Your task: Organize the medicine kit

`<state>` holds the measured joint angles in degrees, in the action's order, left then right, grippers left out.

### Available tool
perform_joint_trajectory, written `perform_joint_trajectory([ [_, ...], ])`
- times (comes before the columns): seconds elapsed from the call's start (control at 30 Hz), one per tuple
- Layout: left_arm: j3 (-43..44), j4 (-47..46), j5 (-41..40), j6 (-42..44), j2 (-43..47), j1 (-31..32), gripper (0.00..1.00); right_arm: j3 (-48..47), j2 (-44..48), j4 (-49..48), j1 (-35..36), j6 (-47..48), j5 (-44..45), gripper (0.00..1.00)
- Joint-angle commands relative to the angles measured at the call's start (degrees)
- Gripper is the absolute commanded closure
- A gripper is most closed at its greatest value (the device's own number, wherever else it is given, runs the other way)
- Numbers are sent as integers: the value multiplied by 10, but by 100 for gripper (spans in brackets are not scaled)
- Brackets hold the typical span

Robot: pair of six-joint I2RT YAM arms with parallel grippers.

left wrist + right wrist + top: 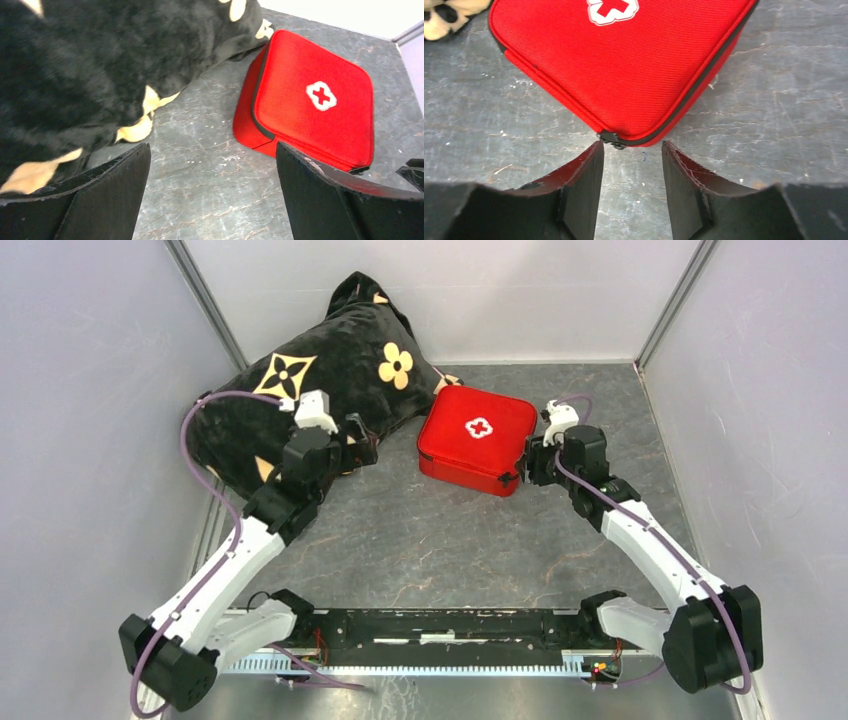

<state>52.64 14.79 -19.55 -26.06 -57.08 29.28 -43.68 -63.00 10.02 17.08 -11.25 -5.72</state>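
Observation:
The medicine kit (478, 438) is a red zip case with a white cross, lying closed on the grey table; it also shows in the left wrist view (310, 100) and the right wrist view (624, 65). My right gripper (518, 476) is open and empty at the case's near right corner; in its wrist view (631, 145) the black zipper pull (611, 138) sits just ahead of the fingertips, not between them. My left gripper (362, 445) is open wide and empty, left of the case and beside the pillow; in its wrist view (212, 150) bare table shows between the fingers.
A large black pillow with gold flowers (310, 380) lies at the back left, touching the case's far left corner. Grey walls close in the table on the left, right and back. Bare tabletop (440, 550) lies between the arms.

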Motion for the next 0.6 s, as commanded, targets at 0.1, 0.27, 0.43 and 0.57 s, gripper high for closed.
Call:
perform_joint_trajectory([
  [0.1,-60,32,-70,-2,96,-2,0,24,57,-65,0,-12,20,40],
  [0.27,-87,30,-121,8,156,-1,0,54,161,-55,-1,8,120,32],
  [0.43,-89,33,-134,15,184,-1,0,107,263,-64,0,18,171,20],
  [0.57,-91,37,-148,10,194,-1,0,161,334,-93,-1,29,213,4],
])
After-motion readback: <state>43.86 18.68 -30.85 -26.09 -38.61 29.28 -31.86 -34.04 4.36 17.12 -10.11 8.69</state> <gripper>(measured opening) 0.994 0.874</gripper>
